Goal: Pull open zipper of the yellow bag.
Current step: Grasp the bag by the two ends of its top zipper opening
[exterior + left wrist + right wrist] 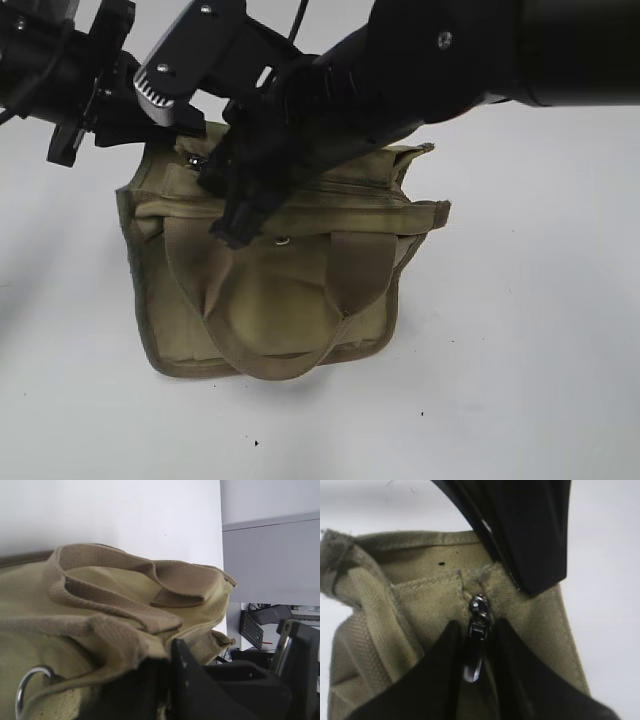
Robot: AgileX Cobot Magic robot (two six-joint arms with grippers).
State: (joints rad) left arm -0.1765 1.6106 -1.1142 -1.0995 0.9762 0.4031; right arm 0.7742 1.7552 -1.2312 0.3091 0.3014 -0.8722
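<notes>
White tabletop carries the yellow bag (270, 290), its zipper (476, 652) pull tab sitting between the right gripper (475, 665) fingertips, narrowly spaced, tape running off behind it, while the left gripper (165, 690) pinches the bag's end fabric.

The yellow bag (270, 290) stands on a white table (520, 380), its front facing the camera and one webbing handle (275, 345) hanging down in a loop over the front panel. The right gripper (235, 205) reaches in from the upper right and presses down onto the bag's top edge, near its left end (the fingertips are lost against the dark arm). Just above and left of it, the left gripper (185, 135) sits at the bag's rear left corner.
</notes>
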